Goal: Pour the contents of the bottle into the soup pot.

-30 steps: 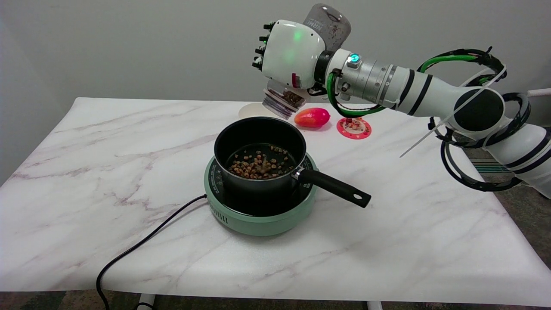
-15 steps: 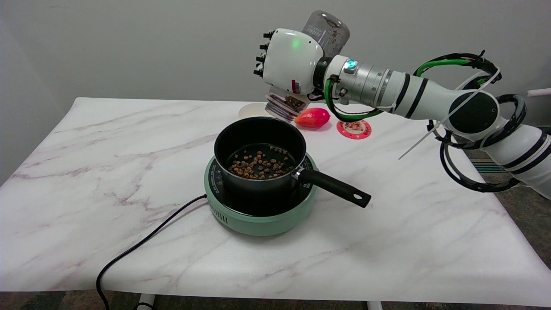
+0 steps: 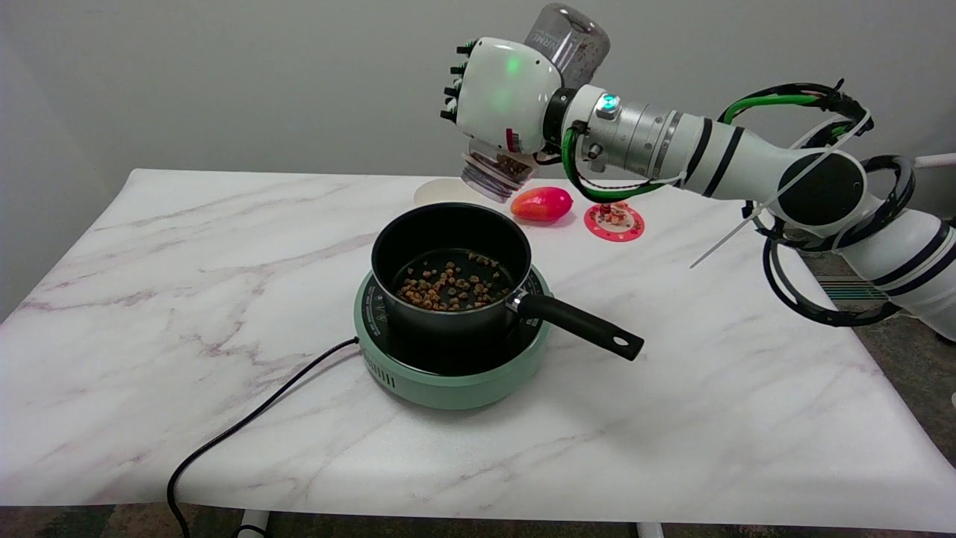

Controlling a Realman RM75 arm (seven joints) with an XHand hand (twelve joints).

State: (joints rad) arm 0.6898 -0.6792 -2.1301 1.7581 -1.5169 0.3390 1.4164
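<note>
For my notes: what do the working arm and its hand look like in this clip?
The right hand has a glossy white shell with a green light and black fingers. The right arm is white with black bands, a silver wrist section with a teal light, green and black cables looped alongside, and a white zip tie sticking out.

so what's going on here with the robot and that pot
The right robot hand holds a clear bottle upside down at a tilt, its open mouth above the far rim of the black soup pot. Brown pellets already lie in the pot, and a few remain near the bottle's neck. The pot sits on a green hotplate on the marble table. Behind it lie a red fruit and a pink coaster.
</note>
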